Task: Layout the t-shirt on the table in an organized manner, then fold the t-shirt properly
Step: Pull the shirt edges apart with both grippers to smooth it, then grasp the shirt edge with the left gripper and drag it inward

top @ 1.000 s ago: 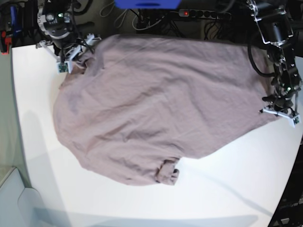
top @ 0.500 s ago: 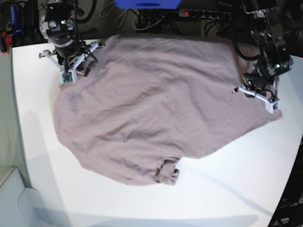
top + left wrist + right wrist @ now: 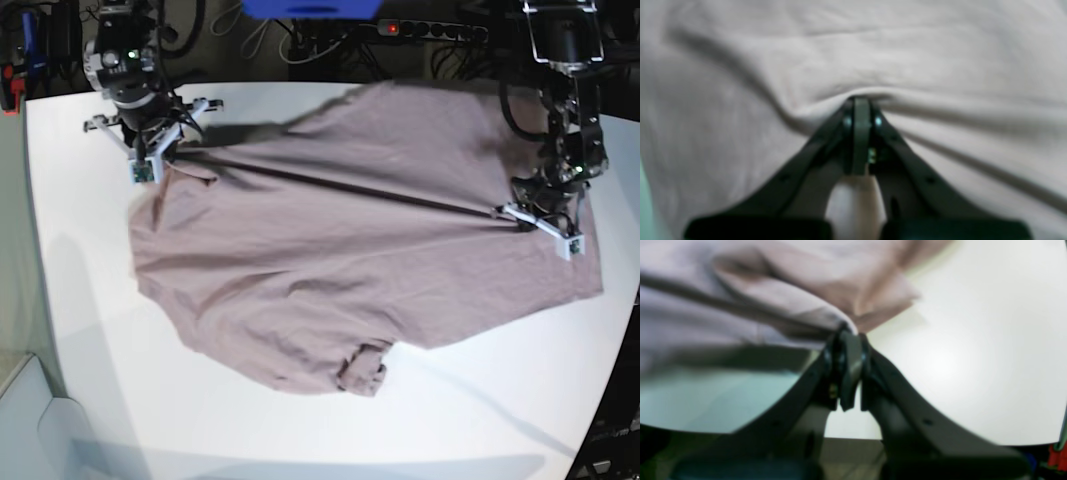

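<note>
The mauve-pink t-shirt (image 3: 330,280) lies spread across the white table (image 3: 80,300). A taut ridge of cloth runs straight across it from one gripper to the other. My left gripper (image 3: 512,214) is on the right of the base view, shut on a pinch of the shirt's fabric. In the left wrist view the left gripper (image 3: 860,100) has its jaws pressed together with t-shirt (image 3: 907,50) bunched at the tips. My right gripper (image 3: 163,152) is at the far left, shut on the shirt's edge. The right wrist view shows the right gripper (image 3: 847,332) holding t-shirt (image 3: 740,303) above the table (image 3: 957,356).
One rolled sleeve (image 3: 362,368) sticks out at the shirt's near edge. A power strip (image 3: 430,30), cables and a blue object (image 3: 310,8) lie behind the table's far edge. A pale grey surface (image 3: 20,420) sits past the table's left front corner.
The left gripper moved from the shirt's right edge inward and took hold of cloth. The far edge of the shirt has been drawn up and tight, baring table at the back left.
</note>
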`<state>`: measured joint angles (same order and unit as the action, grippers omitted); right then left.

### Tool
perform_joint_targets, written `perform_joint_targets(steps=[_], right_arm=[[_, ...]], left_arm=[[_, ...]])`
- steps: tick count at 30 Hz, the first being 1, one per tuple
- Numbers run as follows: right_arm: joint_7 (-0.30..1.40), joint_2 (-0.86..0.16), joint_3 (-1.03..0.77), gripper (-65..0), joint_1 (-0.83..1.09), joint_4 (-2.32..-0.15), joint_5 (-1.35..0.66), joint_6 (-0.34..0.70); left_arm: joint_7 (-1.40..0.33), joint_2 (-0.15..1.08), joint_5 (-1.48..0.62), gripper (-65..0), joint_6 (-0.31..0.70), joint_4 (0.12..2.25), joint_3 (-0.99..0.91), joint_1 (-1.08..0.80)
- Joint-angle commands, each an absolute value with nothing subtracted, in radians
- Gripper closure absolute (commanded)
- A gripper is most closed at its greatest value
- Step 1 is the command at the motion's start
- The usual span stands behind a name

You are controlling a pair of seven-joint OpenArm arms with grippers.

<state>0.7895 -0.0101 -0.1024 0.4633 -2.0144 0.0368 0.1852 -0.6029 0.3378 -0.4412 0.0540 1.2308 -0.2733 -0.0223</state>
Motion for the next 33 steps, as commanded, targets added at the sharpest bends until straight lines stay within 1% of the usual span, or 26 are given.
perform_joint_targets(steps=[1,3,8,13,15,18,24,25,33], right_arm=[[0.773,-0.013,-0.097,0.0,0.464,-2.031,0.045,0.186],[0.773,-0.013,-0.044,0.0,0.467,-2.031,0.045,0.206],[0.774,-0.036,0.185,0.0,0.493,-2.035,0.047,0.291],[0.774,-0.054,0.444,0.0,0.481,-2.032,0.047,0.302],[0.780,-0.054,0.507,0.0,0.463,-2.034,0.047,0.300],[0.835,-0.051,0.542,0.0,0.443,-2.034,0.047,0.300],[0.966,-0.062,0.541,0.0,0.415,-2.032,0.047,0.300],[0.984,-0.081,0.542,0.0,0.414,-2.032,0.047,0.300],[1.017,-0.093,0.535,0.0,0.409,-2.032,0.048,0.300]], left_arm=[[-0.673,0.354,-0.389,-0.4,0.007,1.173,-0.271,-0.005],[-0.667,0.358,-0.389,-0.4,0.007,1.127,-0.269,0.056],[-0.665,0.351,-0.387,-0.4,0.007,1.086,-0.262,0.194],[-0.661,0.355,-0.387,-0.4,0.007,1.066,-0.147,0.295],[-0.659,0.357,-0.387,-0.4,0.007,1.064,-0.107,0.318],[-0.659,0.360,-0.381,-0.4,0.007,1.064,-0.088,0.344],[-0.656,0.360,-0.259,-0.4,0.007,1.069,-0.097,0.374],[-0.656,0.360,-0.246,-0.4,0.007,1.070,-0.097,0.375],[-0.667,0.407,-0.249,-0.4,0.007,1.104,-0.099,0.375]])
